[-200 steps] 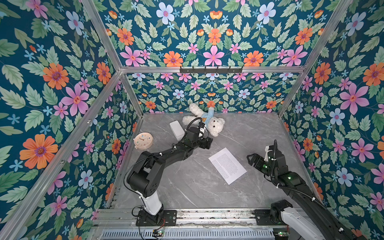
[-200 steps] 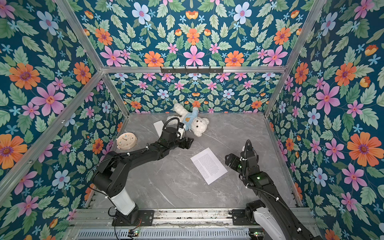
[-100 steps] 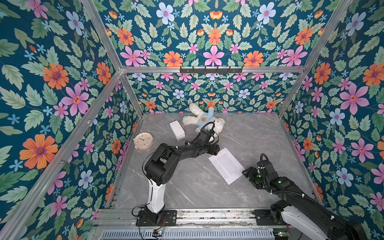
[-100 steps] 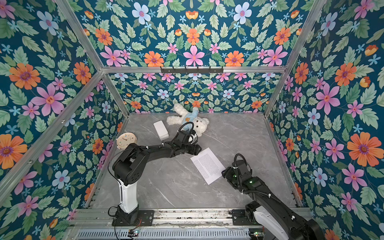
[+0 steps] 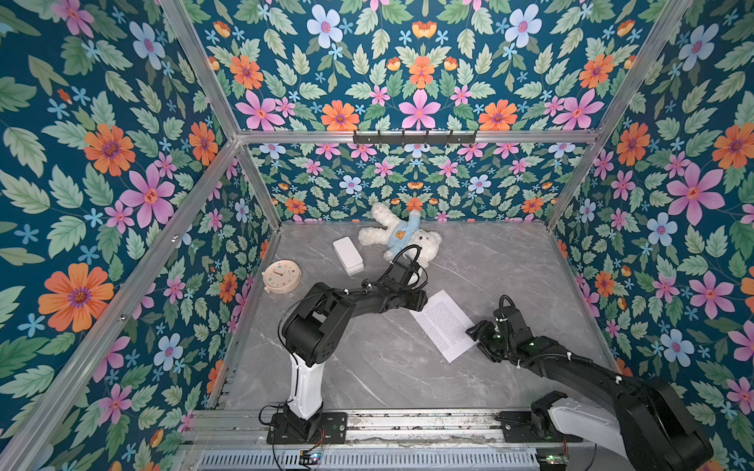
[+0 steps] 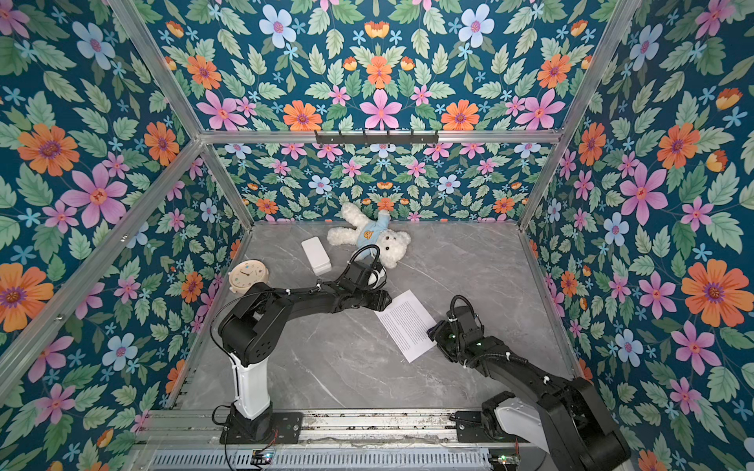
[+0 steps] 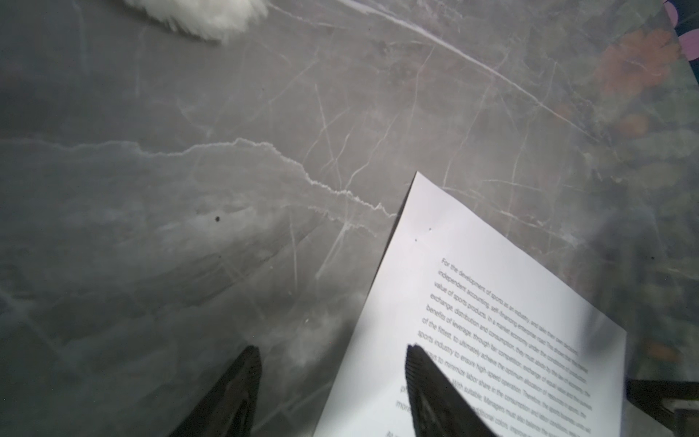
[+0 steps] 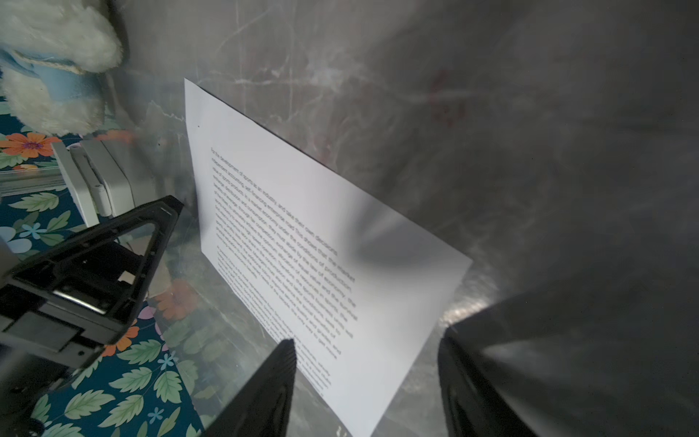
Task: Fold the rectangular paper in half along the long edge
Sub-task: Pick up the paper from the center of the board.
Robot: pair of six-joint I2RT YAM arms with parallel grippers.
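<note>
Two risks I flagged. The left tool stood part-open and empty, one finger over the paper and one over bare desk, straddling an edge near a corner. The right tool, also apart and empty, bracketed a corner on the sheet's far side. The paper lay text-up between both tools. Closing on the glossy marble could skid the sheet or miss it, and an uneven lift would skew the crease. A teddy, white box and clock sat beyond the left tool. Floral walls enclosed everything.
</note>
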